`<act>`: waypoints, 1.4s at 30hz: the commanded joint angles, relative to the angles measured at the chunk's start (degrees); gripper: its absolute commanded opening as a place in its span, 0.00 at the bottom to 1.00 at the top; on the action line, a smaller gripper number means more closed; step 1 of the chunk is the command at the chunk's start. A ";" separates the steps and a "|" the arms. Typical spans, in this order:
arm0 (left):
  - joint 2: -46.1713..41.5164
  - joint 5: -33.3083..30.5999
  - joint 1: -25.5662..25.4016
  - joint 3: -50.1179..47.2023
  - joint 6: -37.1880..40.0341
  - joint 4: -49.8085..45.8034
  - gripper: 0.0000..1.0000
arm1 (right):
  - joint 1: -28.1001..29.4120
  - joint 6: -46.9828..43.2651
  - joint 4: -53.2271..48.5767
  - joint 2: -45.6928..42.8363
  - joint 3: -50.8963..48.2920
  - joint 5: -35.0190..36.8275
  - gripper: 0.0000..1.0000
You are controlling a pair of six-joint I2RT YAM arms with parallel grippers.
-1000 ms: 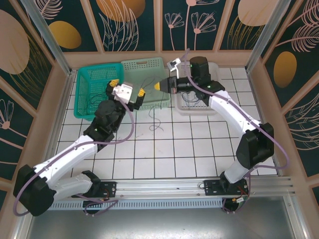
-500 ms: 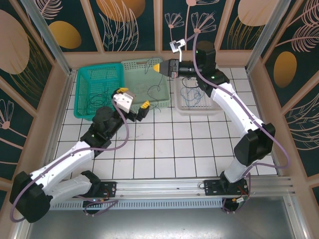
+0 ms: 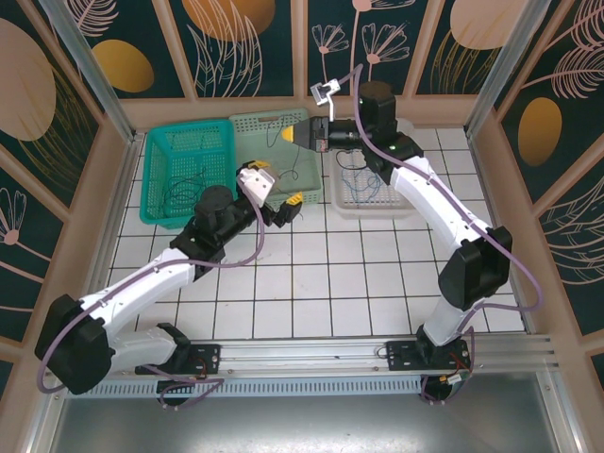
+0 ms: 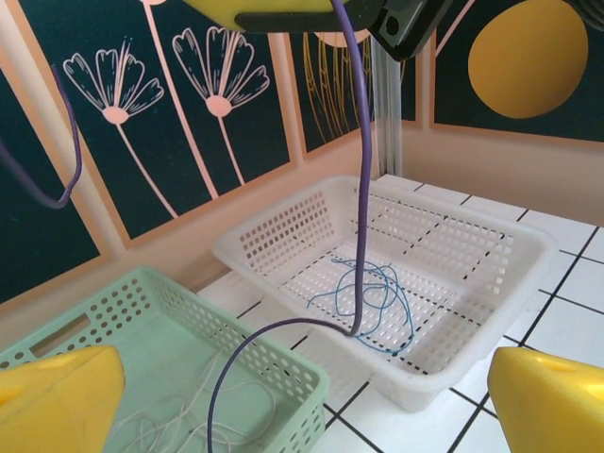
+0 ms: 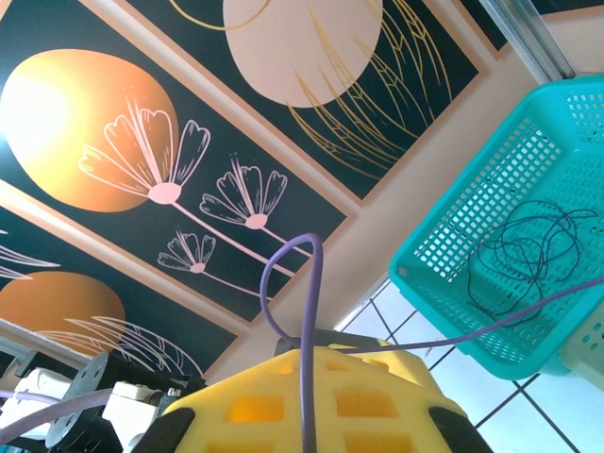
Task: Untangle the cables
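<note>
The walls [image 3: 245,38] are dark teal panels in peach frames, patterned with peach line-drawn flowers and leaves and with orange-gold discs. The floor [image 3: 359,274] is white tile with a dark grid.

At the far left the teal basket [image 3: 151,175] holds a dark cable [image 5: 528,245]. The pale green basket [image 3: 269,120] beside it holds a whitish cable [image 4: 170,425]. On the right the white basket [image 4: 283,231] holds a blue cable [image 4: 377,288].

The arms [image 3: 142,283] are white with black joints, and purple cords [image 4: 363,142] run along them. The left gripper [image 4: 302,396] has yellow fingers [image 4: 57,396], and the right gripper [image 3: 293,135] has yellow ones too.
</note>
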 commanded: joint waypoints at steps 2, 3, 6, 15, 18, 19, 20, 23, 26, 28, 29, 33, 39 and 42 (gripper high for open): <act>3.80 2.49 0.03 5.52 1.13 1.99 0.95 | 0.99 2.29 4.43 0.56 1.55 -1.49 0.00; 4.95 2.80 0.04 6.84 1.15 1.02 0.91 | 1.17 2.49 4.72 0.66 1.71 -1.73 0.00; 7.26 3.52 0.02 9.63 0.49 -1.77 0.57 | 1.32 1.88 3.92 0.64 2.25 -1.72 0.00; 5.19 -6.28 0.14 11.15 -1.26 -4.74 0.00 | 0.67 -0.32 2.71 0.20 -0.21 3.27 0.55; 3.46 -13.81 0.30 13.83 0.25 -9.64 0.00 | 0.00 -2.15 0.88 0.04 -1.24 5.93 0.73; 2.69 -16.54 0.52 14.46 0.69 -10.50 0.00 | -0.29 -2.38 0.59 -0.24 -1.85 6.14 0.74; 1.83 -19.36 0.97 15.17 1.18 -11.38 0.00 | -0.73 -2.43 0.23 -0.58 -2.55 6.49 0.76; -0.39 -21.83 5.19 18.74 -0.12 -16.10 0.00 | -1.88 -3.82 -2.62 -1.63 -4.63 8.52 0.81; -0.46 -20.77 10.32 23.14 -2.37 -21.46 0.00 | -2.96 -6.05 -4.13 -3.60 -8.30 11.36 0.85; 1.27 -22.31 12.43 26.52 -2.09 -25.12 0.00 | -3.81 -6.30 -3.79 -4.84 -11.13 11.67 0.86; 2.47 -23.43 13.25 28.11 -1.89 -27.15 0.00 | -4.33 -6.13 -2.95 -5.56 -12.78 11.20 0.86; 6.27 -24.74 17.18 31.69 -1.97 -30.27 0.00 | -5.43 -7.74 -2.60 -8.60 -17.58 11.50 0.86; 12.15 -19.70 24.98 33.44 -5.50 -30.87 0.00 | -5.86 -13.00 -4.81 -14.22 -25.23 18.71 0.85; 15.28 -19.91 28.73 34.46 -7.38 -31.78 0.00 | -5.94 -14.01 -3.20 -18.33 -31.82 21.69 0.82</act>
